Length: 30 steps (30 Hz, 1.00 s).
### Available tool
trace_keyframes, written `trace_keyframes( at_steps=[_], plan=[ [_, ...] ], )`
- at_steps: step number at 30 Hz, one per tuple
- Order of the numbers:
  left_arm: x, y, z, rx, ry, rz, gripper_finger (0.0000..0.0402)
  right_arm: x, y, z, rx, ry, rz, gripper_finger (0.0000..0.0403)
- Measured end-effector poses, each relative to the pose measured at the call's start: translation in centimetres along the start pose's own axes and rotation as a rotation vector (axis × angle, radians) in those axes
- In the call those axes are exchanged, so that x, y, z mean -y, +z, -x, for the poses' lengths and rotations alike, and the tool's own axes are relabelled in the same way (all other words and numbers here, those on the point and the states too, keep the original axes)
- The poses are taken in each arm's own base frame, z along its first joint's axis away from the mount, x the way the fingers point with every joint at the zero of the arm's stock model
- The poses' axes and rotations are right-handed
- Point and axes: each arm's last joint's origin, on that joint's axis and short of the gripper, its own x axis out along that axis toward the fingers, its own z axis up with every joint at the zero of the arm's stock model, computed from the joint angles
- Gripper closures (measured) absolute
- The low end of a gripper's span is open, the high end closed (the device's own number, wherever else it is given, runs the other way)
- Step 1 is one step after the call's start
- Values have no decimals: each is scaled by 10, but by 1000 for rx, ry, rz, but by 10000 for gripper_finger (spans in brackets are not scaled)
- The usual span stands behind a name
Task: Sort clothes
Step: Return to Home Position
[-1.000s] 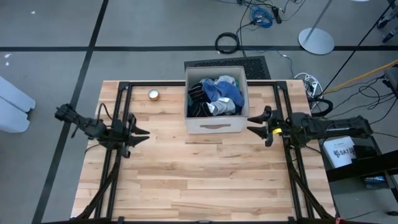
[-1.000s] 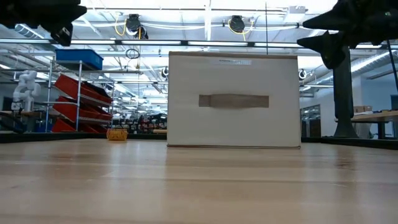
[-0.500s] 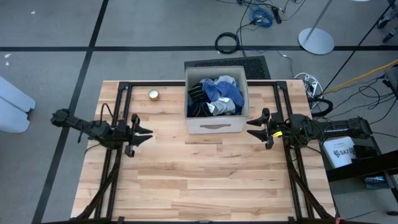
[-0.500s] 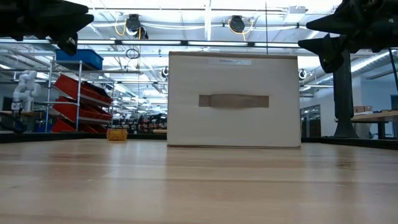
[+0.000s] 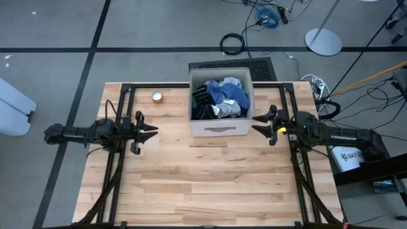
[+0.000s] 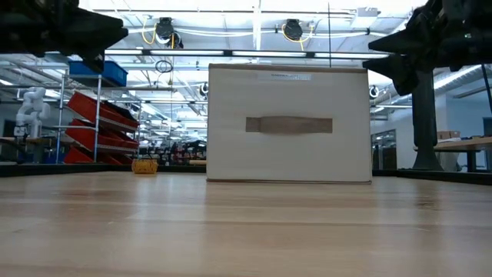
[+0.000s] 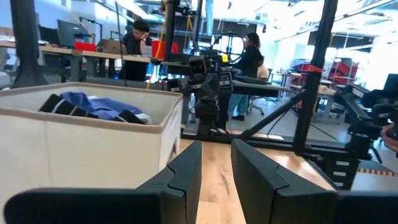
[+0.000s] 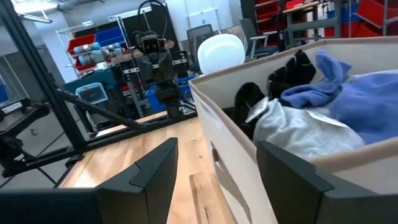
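The room was a big workshop hall with shelves of red bins (image 6: pixel 96 127) behind, and two persons (image 7: pixel 138 42) sat at desks far off. The wooden tabletop (image 5: pixel 210 184) carried a beige fabric box (image 5: pixel 219 130) at its far middle, and a small round yellowish object (image 5: pixel 157 97) lay apart from it, toward the far left corner.

All the clothes (image 5: pixel 219 98) that could be seen were inside the box, heaped up to its rim. A blue garment (image 5: pixel 230 94) was on top, a light grey piece (image 5: pixel 226 110) lay toward the front wall, and a black-and-white striped piece (image 5: pixel 201 95) was on the left side. No garment was visible on the tabletop itself.

The left claw (image 5: pixel 152 131) hung over the tabletop to the left of the box, well apart from it, released and empty. The right claw (image 5: pixel 255 126) hung just beside the right front corner of the box, its fingers about half open and holding nothing.

In my judgement these clothes are light, soft and limp, so they would sag and stretch when lifted, and they cannot break. They lie tangled, so one piece may drag its neighbour out. A good place to take hold would be a raised fold on the top of the heap, pinched firmly. The box walls look soft too and may bend if pushed.
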Motion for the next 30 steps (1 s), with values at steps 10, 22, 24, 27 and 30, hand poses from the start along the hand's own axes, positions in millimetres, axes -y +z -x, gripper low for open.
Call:
trace_keyframes(
  at_steps=[10,22,24,27,30],
  plan=[
    [-15,-2,0,-35,43,-4,307,9,1,1,-7,-18,26,197],
    [-20,-22,-1,-16,29,30,307,15,-25,0,50,-3,34,197],
    [-21,-25,-1,-30,32,41,307,15,-25,0,57,1,34,197],
    [-21,-25,-1,-26,32,36,307,15,-26,0,50,2,35,197],
    [-21,-26,-1,-36,33,34,307,15,-29,0,41,4,34,197]
  ],
)
